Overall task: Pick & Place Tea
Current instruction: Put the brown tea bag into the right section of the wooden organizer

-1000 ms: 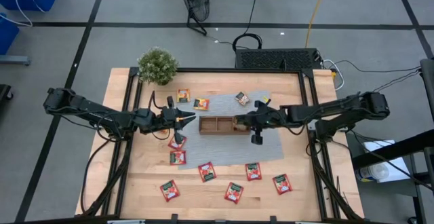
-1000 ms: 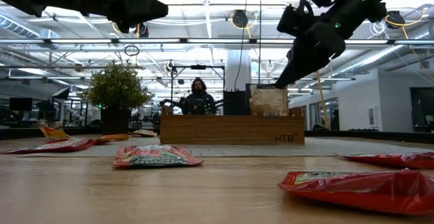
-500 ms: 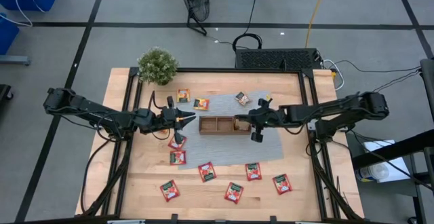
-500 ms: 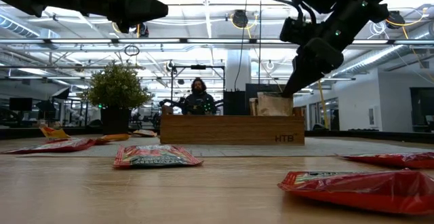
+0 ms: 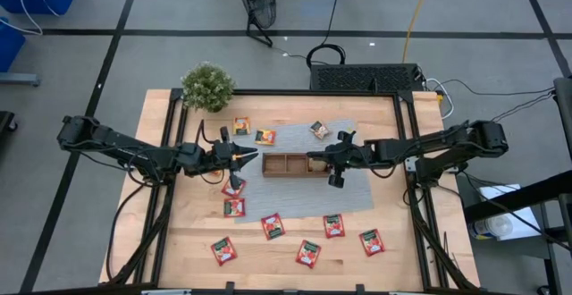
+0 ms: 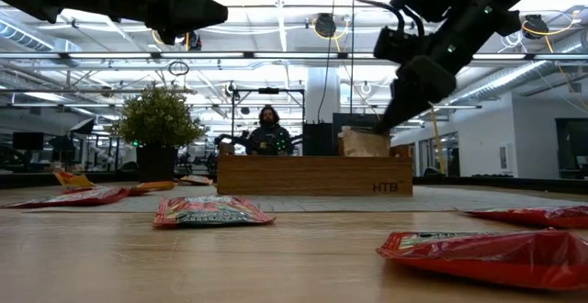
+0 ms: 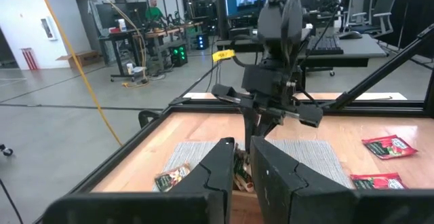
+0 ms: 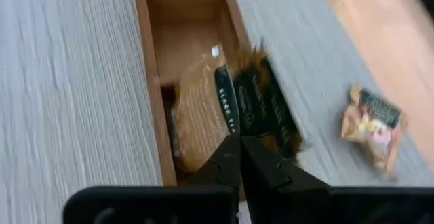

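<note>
1. left gripper (image 5: 243, 157) hovers just off the 9 o'clock end of the wooden tray (image 5: 286, 155). it is spread a little and pinching nothing.
2. right gripper (image 5: 312, 159) is over the tray's 3 o'clock compartment. its claw is pressed together, apparently pinching the top corner of a grey-brown sachet (image 6: 365, 142) that stands upright inside that compartment.
3. step in hand, as judged: release into the tray. lower until the sachet leans on the compartment wall, open only a little, then lift straight up so it is not dragged out over the rim.
4. count, red sachets (image 5: 273, 226): seven, on bare wood from 8 to 4 o'clock of the tray.
5. count, orange-yellow sachets (image 5: 241, 125): three, two at 11 o'clock and one partly under the left gripper.
6. count, grey-brown: one loose (image 5: 320, 130) at 1 o'clock on the grey mat (image 5: 357, 188), and at least one in the tray.
7. one tray, one potted plant (image 5: 208, 86).
</note>
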Robot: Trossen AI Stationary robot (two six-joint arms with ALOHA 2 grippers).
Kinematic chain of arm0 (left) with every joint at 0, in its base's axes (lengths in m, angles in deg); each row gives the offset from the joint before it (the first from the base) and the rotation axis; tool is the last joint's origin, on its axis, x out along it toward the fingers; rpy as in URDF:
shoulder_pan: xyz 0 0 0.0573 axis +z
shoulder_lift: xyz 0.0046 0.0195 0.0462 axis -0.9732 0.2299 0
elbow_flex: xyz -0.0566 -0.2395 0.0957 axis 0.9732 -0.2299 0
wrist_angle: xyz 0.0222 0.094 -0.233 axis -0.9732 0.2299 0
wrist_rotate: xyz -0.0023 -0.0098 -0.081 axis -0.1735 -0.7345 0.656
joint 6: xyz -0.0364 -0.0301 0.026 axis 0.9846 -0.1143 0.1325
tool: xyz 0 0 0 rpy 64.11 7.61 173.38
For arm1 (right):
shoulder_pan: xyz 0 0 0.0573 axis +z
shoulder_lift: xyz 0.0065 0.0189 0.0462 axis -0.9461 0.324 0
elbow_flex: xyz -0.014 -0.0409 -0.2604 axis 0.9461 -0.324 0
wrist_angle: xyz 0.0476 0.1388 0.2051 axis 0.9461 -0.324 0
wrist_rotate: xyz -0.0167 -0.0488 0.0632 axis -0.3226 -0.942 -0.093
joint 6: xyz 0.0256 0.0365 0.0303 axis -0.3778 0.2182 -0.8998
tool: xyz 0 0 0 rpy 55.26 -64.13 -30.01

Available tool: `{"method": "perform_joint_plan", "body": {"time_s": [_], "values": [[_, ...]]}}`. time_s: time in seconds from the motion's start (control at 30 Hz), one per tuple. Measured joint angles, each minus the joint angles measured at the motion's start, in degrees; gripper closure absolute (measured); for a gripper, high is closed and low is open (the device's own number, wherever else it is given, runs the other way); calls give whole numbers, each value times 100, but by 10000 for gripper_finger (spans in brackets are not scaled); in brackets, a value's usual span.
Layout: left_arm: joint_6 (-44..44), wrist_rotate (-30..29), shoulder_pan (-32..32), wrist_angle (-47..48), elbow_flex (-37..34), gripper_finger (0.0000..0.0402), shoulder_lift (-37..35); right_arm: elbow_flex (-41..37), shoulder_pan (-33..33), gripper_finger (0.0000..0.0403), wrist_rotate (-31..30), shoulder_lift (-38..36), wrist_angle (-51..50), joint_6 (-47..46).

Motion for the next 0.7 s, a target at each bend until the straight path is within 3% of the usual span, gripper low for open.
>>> {"method": "perform_joint_plan", "body": {"time_s": [0.23, 0.5, 0.6, 0.7], "values": [[0, 0, 0, -2, 0, 344, 0, 2, 0, 343, -8, -138, 50, 95], [2, 0, 2, -5, 0, 344, -2, 6, 102, 264, -17, -218, 946, 474], [0, 0, 0, -2, 0, 344, 0, 20, 227, 262, 167, -212, 1037, 679], [0, 0, 2, -1, 0, 344, -1, 158, 387, 292, 301, -147, 839, 881]]}}
